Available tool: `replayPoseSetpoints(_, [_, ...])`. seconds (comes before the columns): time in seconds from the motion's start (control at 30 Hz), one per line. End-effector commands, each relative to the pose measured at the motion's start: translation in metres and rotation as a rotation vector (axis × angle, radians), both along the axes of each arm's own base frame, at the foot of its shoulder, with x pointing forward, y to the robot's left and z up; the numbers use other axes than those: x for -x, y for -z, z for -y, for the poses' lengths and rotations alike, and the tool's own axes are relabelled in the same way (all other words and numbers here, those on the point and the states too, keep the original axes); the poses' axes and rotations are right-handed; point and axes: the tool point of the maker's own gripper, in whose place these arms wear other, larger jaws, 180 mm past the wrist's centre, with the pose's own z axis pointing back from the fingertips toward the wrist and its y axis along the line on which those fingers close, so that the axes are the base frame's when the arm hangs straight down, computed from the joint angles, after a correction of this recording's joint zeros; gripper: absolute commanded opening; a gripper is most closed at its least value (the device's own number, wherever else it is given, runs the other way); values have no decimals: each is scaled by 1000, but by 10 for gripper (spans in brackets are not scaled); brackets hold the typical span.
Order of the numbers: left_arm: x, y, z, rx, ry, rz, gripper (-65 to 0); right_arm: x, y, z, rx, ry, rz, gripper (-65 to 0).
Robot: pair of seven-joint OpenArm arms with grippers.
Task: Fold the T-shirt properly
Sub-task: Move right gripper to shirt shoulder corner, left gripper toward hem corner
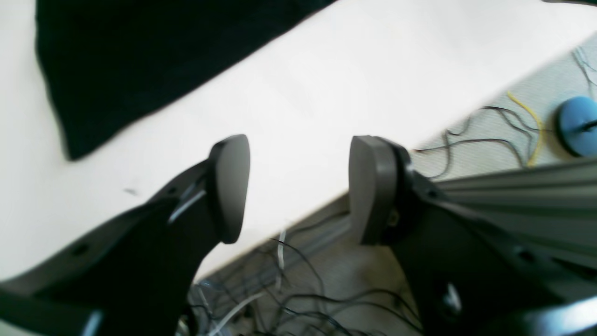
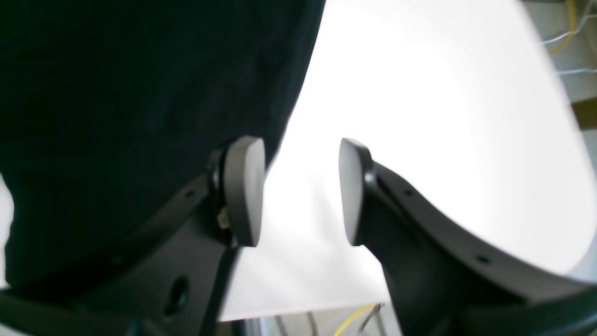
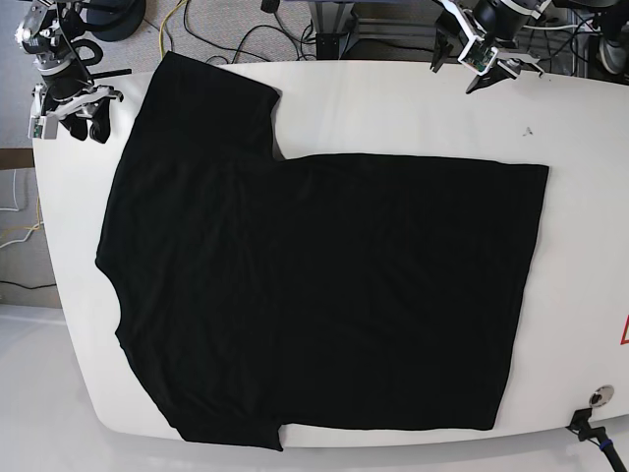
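T-shirt (image 3: 324,285) lies flat and unfolded, long axis across the white worktop (image 3: 413,108); right tool (image 3: 71,110), part open and empty, sits beside a sleeve; left tool (image 3: 482,61), likewise, stands farther off.

The white table (image 3: 393,108) carried the black T-shirt (image 3: 324,295), spread flat and covering most of the top. One sleeve reached toward the far left corner, the other lay at the near edge, and the hem ran along the right side. Bare white showed along the far edge and down the right end, where a small dark speck (image 3: 528,129) lay.
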Motion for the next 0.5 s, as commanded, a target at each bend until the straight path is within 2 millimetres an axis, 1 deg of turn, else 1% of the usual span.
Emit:
replayPoseSetpoints(0.0, [-4, -9, -2, -1, -1, 33, -343, -1, 2, 11, 1, 27, 5, -400])
replayPoseSetpoints(0.1, [-8, -11, -7, -14, -8, 45, -340, 0, 14, 14, -42, 51, -16, -399])
replayPoseSetpoints(0.2, [-10, -12, -10, -26, -11, 50, -340, -1, 21, 12, -100, 64, -11, -401])
replayPoseSetpoints(0.37, [-15, -15, -15, -43, -17, 63, -339, -4, 29, 9, -180, 78, 12, -403])
replayPoseSetpoints(0.47, [-19, -15, -22, -65, -26, 71, -337, -7, 32, 6, -227, 82, 24, -403])
